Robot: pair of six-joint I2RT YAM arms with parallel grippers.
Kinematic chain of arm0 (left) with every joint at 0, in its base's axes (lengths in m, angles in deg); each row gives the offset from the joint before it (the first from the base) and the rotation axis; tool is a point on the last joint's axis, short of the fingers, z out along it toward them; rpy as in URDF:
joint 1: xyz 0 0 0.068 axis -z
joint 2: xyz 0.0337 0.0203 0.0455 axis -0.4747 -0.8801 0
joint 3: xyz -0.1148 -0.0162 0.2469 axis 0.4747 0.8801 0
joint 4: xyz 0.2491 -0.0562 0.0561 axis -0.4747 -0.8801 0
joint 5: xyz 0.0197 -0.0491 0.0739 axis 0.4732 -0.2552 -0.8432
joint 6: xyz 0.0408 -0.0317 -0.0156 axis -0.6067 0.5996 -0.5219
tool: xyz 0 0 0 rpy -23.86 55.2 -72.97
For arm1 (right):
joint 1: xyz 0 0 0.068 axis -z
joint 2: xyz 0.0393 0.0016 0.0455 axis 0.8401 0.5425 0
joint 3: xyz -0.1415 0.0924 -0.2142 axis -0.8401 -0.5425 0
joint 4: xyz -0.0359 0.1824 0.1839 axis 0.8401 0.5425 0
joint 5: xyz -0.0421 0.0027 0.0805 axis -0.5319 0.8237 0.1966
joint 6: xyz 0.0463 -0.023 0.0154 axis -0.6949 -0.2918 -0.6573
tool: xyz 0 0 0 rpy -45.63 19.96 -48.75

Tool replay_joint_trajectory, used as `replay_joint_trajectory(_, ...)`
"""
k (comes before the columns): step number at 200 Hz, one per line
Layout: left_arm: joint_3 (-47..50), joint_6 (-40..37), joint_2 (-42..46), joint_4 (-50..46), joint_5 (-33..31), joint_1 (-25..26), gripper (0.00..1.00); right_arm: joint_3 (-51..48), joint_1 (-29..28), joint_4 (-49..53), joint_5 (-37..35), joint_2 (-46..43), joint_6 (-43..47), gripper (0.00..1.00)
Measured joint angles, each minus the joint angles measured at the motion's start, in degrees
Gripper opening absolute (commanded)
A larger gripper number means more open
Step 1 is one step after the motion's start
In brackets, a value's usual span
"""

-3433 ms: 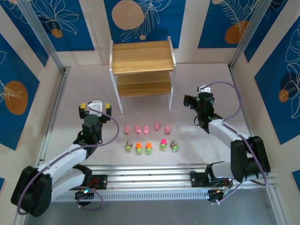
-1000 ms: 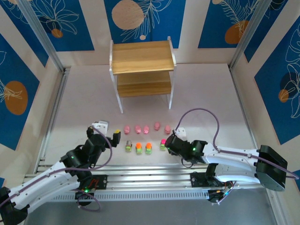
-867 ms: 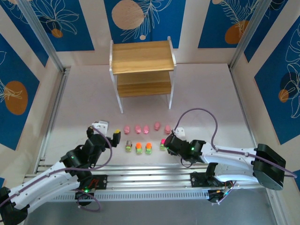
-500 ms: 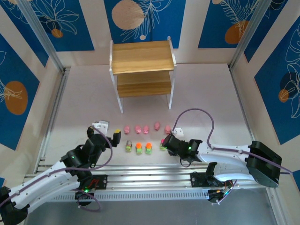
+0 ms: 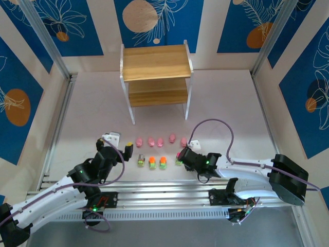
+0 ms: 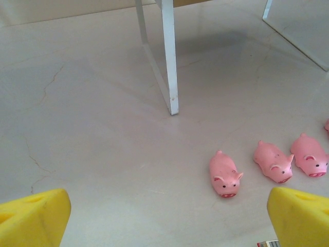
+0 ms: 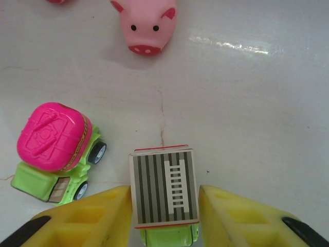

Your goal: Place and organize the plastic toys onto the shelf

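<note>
Right claw (image 7: 163, 198) is pinching the grey-topped truck (image 7: 163, 177) by its flanks, low on the surface (image 7: 247, 103), probably because the flat sides give the pads a square hold. The magenta-topped truck (image 7: 51, 136) sits just beside the grey-topped truck, crowding one finger. A pig (image 7: 145, 23) lies beyond it, toward the shelf (image 5: 156, 62), well apart. Left claw (image 6: 165, 213) hangs spread wide, holding nothing.

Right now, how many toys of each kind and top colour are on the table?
Pink pigs: 5
Orange-topped trucks: 2
Grey-topped trucks: 2
Magenta-topped truck: 1
Total: 10
</note>
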Motion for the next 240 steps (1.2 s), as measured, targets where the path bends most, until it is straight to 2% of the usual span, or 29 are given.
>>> replay_joint_trajectory(88, 0.00, 0.00, -0.63, 0.04, 0.00, 0.00, 0.98, 0.00, -0.02, -0.94, -0.22, 0.07, 1.27, 0.21)
replay_joint_trajectory(155, 0.00, 0.00, -0.63, 0.04, 0.02, 0.00, 0.98, 0.00, -0.02, -0.98, -0.44, 0.07, 1.25, 0.21)
replay_joint_trajectory(163, 0.00, 0.00, -0.63, 0.04, 0.02, 0.00, 0.98, 0.00, -0.02, -0.98, -0.46, 0.07, 1.25, 0.24)
replay_joint_trajectory(177, 0.00, 0.00, -0.63, 0.07, 0.02, 0.00, 0.98, 0.00, -0.02, -0.98, -0.46, 0.07, 1.09, 0.48)
replay_joint_trajectory(184, 0.00, 0.00, -0.63, 0.04, 0.02, 0.00, 0.98, 0.00, -0.04, -1.01, -0.48, 0.07, 1.05, 0.53)
replay_joint_trajectory(240, 0.00, -0.02, -0.63, 0.09, 0.02, 0.00, 0.98, 0.00, -1.53, -0.46, -1.09, 0.07, -0.31, 0.54)
